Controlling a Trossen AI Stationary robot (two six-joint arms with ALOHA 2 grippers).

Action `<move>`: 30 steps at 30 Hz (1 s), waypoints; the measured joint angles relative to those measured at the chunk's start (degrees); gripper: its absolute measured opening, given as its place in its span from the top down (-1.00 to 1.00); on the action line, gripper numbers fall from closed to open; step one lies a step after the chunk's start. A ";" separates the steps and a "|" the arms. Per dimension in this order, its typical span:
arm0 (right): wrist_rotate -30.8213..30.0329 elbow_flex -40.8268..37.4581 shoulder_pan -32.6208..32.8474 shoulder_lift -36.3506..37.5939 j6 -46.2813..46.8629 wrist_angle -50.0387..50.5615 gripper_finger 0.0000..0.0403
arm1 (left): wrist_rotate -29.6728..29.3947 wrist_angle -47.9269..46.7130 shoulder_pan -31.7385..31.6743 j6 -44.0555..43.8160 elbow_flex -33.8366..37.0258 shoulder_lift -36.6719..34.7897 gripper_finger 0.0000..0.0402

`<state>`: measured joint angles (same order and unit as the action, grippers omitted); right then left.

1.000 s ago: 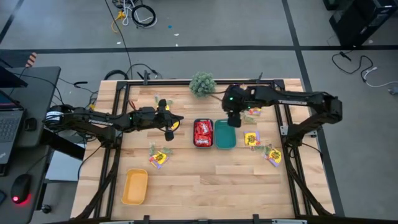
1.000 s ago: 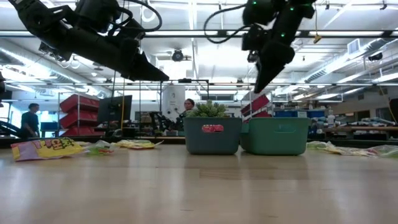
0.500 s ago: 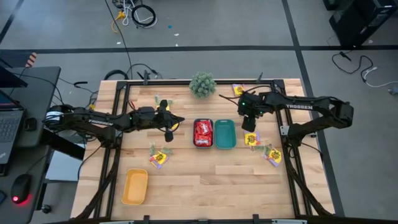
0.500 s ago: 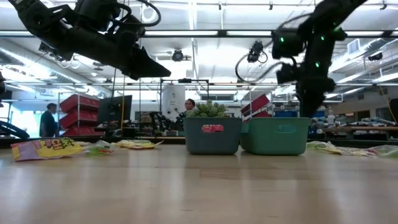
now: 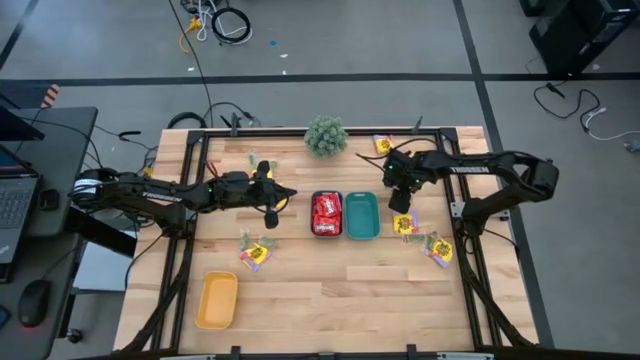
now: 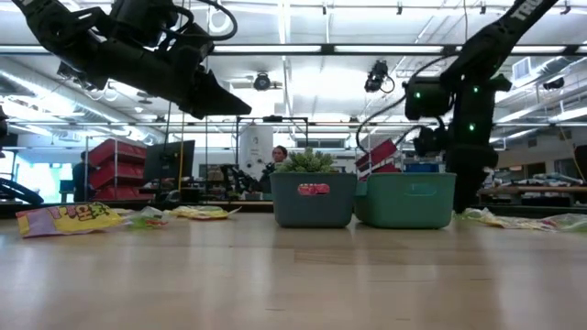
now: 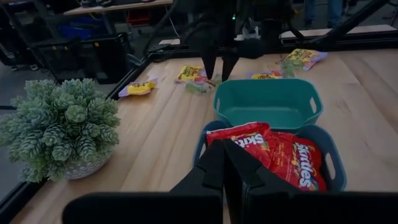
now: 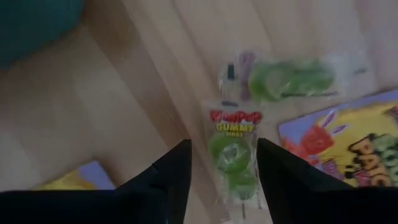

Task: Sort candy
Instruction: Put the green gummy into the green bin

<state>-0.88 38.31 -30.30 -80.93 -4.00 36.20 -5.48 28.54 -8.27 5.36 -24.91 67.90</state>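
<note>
My right gripper [image 5: 400,203] points down, open, just right of the teal tray [image 5: 362,216]. In the right wrist view its fingers stand on either side of a pale green gummy-ring packet [image 8: 231,152] lying flat on the table. Whether they touch it, I cannot tell. A second green packet [image 8: 292,78] and a yellow packet [image 8: 348,144] lie beside it. Red packets [image 5: 326,211] fill the dark tray [image 7: 323,155]. My left gripper [image 5: 272,203] hangs shut above the table, left of that tray, holding nothing.
A spiky green plant ball [image 5: 325,135] stands at the far edge. A yellow tray [image 5: 217,300] sits near the front left. Yellow packets lie at the left [image 5: 255,251], the right [image 5: 438,248] and the far right [image 5: 383,144].
My right gripper has gone from above the teal tray toward the table's right edge and down, tipping to point nearly straight down over the candy lying there. The left arm and the trays have kept still.
</note>
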 joint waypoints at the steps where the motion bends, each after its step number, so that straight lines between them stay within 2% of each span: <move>1: 0.02 -0.11 -0.14 -0.85 -0.13 -0.25 0.21 | 0.00 -0.03 0.00 0.16 0.00 0.00 1.00; 7: -0.03 0.04 -0.30 -3.18 -0.29 -1.85 0.44 | -0.57 0.33 0.00 0.18 0.00 0.00 1.00; 14: -0.03 0.11 -0.17 0.24 -0.06 -2.23 0.93 | -1.31 0.28 0.00 -0.91 0.00 0.00 1.00; 22: -0.05 8.67 3.54 3.96 3.59 3.49 0.93 | -1.33 0.30 0.00 -1.61 0.00 0.00 1.00; 26: 0.30 14.63 8.87 4.15 5.78 3.93 0.96 | -1.36 0.27 0.00 -2.64 0.00 0.00 1.00; 30: 0.43 18.61 14.86 0.85 8.11 3.43 0.96 | -1.36 0.27 0.00 -2.62 0.00 0.00 1.00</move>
<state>-0.45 56.92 -15.44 -80.07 4.11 39.63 -6.83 28.82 -8.27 2.74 -24.91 67.90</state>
